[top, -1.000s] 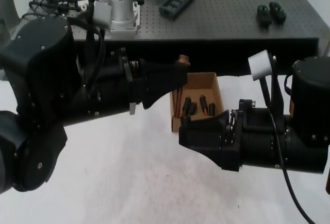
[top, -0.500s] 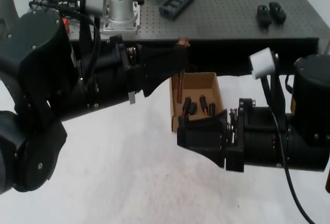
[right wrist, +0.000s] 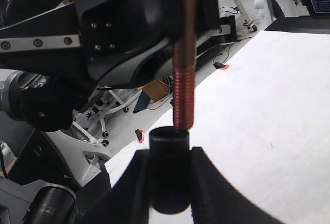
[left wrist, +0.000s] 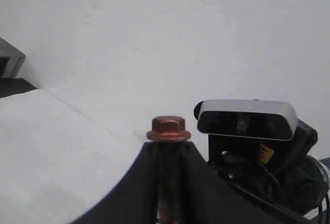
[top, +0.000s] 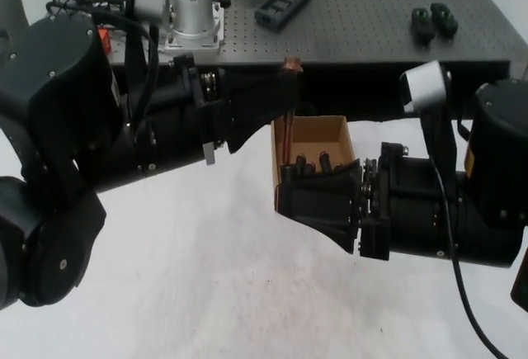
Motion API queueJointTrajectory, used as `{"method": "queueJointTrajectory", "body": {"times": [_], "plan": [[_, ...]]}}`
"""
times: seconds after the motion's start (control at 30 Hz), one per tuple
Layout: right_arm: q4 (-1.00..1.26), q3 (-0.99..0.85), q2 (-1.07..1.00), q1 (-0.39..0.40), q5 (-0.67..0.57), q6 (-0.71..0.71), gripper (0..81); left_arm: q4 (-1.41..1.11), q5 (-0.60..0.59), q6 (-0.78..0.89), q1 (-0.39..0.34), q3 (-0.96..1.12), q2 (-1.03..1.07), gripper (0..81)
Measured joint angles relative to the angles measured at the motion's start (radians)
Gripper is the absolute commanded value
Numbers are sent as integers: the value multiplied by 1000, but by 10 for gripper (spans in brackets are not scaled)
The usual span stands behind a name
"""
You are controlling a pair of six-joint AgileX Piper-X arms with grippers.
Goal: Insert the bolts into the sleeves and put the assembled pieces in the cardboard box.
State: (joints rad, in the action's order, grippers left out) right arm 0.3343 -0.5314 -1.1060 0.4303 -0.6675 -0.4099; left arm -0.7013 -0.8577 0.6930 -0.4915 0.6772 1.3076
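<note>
Copper bolt (left wrist: 168, 130) is gripped upright in the left hand (left wrist: 168, 149), fingers closed on the shank, hex flange head sticking out above the fingertips. Left wrist view gives the head end, with the right arm's wrist camera (left wrist: 246, 117) beyond the hand; the thread end is hidden there. Right wrist view gives the other end: the threaded tip is right at the top mouth of the black sleeve (right wrist: 169, 177). The right hand (right wrist: 169, 158) clamps that sleeve upright between its fingers. Can't tell if the tip is inside. In the high view the shank runs from left hand down to right hand, the joint showing just above the right fingertips. Cardboard box (top: 318, 121) sits just beyond the right hand on the white tabletop (top: 206, 276), with assembled pieces (top: 323, 161) inside.
</note>
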Motion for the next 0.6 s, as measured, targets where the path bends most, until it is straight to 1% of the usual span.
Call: {"method": "queueJointTrajectory", "body": {"times": [0.33,0.6], "plan": [[5,2,0,3,44,0,8,-7,0,15,0,0,0,7],[25,5,-2,3,47,0,8,-12,-6,22,0,0,0,7]]}}
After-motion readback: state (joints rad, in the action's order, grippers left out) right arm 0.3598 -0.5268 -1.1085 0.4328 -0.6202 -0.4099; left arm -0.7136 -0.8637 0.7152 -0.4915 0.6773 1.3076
